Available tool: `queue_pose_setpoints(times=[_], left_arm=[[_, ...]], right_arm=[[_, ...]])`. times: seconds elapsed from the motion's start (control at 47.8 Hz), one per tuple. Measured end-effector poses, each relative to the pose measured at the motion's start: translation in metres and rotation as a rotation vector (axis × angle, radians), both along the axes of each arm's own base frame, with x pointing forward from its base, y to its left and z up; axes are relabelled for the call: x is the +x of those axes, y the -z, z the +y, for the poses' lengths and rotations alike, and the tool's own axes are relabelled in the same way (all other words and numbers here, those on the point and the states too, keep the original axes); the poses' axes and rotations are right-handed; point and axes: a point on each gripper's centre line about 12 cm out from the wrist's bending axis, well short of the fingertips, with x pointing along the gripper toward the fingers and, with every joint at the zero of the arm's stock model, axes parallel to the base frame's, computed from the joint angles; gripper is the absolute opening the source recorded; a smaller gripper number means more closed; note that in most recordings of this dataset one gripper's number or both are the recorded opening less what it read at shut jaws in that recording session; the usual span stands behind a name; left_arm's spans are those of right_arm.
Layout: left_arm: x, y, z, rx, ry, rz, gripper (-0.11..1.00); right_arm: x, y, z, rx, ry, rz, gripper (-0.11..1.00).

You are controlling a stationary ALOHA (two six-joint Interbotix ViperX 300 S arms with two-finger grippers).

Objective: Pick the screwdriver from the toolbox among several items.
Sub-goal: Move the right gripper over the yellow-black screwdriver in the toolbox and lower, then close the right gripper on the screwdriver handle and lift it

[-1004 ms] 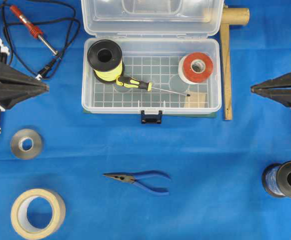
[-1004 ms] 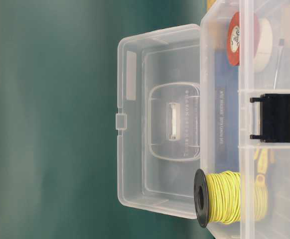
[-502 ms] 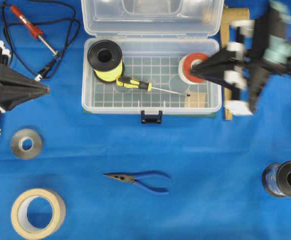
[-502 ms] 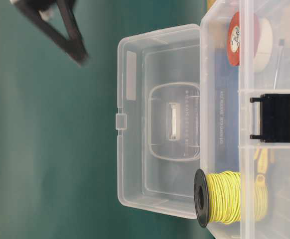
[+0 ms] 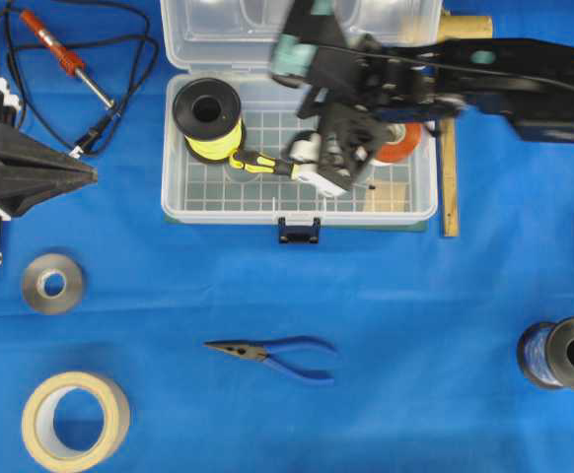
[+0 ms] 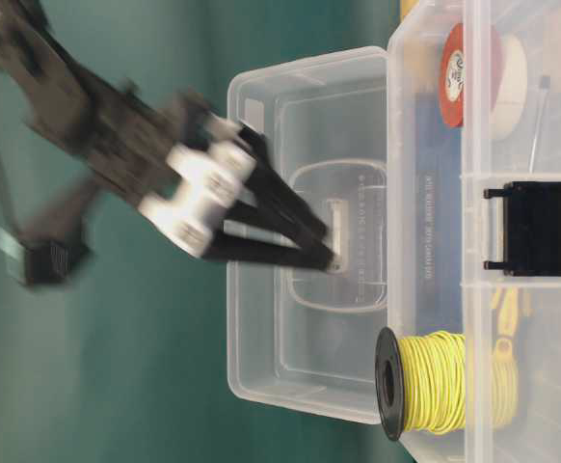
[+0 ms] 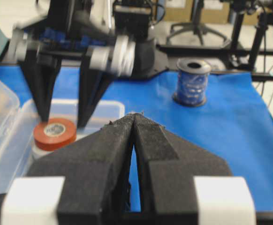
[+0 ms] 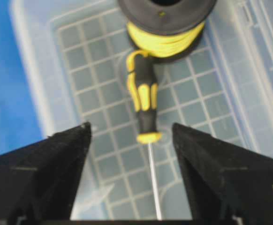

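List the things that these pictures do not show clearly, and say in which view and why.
- Overhead view: the right claw is motion-blurred, and it covers most of the shaft of the screwdriver and part of the red tape roll.
- Right wrist view: the screwdriver's tip is cut off by the bottom edge.
- Table-level view: the latch hides the middle of the screwdriver behind the wall of the toolbox.
- Left wrist view: the closed left claw blocks most of the toolbox.

The toolbox (image 5: 179,187) stands at the back middle of the bench (image 5: 415,325). In it, the wire spool (image 5: 206,119) is at the left, the tape roll (image 5: 403,143) at the right, and the screwdriver (image 5: 262,163) lies between them, its handle touching the spool. The right gripper (image 5: 328,169) hangs above the box. The pliers (image 5: 272,353) lie in front of the box, well apart.
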Motion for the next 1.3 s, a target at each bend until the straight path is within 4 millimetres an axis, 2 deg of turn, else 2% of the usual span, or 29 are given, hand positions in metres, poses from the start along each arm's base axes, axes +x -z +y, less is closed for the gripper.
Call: queue_pose_setpoints(times=[0.314, 0.418, 0.523, 0.586, 0.649, 0.774, 0.9, 1.004, 1.297], left_arm=[[0.0, -0.001, 0.0, -0.005, -0.002, -0.011, 0.0], [0.0, 0.001, 0.0, -0.006, -0.002, -0.006, 0.0], [0.0, 0.002, 0.0, -0.008, 0.0, -0.003, 0.0], [0.0, 0.002, 0.0, -0.008, -0.002, -0.003, 0.0], [0.0, 0.002, 0.0, -0.006, -0.001, -0.002, 0.0], [0.0, 0.003, 0.0, -0.008, 0.0, 0.0, 0.0], [0.0, 0.003, 0.0, -0.006, -0.002, 0.0, 0.0], [0.0, 0.003, 0.002, -0.008, -0.008, 0.0, 0.0], [0.0, 0.003, 0.003, -0.006, -0.014, 0.002, 0.0]], right_arm=[[0.035, 0.089, -0.013, 0.012, 0.006, 0.173, 0.72], [0.039, 0.109, -0.015, 0.006, 0.0, 0.21, 0.72], [0.042, 0.118, -0.018, 0.006, 0.001, 0.226, 0.72], [0.043, 0.118, -0.018, 0.003, -0.003, 0.223, 0.7], [0.043, 0.118, -0.017, -0.003, -0.012, 0.223, 0.62], [0.044, 0.116, -0.016, -0.012, -0.029, 0.222, 0.29], [0.042, 0.112, -0.015, -0.016, -0.036, 0.23, 0.28], [0.038, 0.09, -0.013, -0.019, -0.036, 0.223, 0.27], [0.013, 0.0, 0.0, -0.028, -0.033, 0.158, 0.27]])
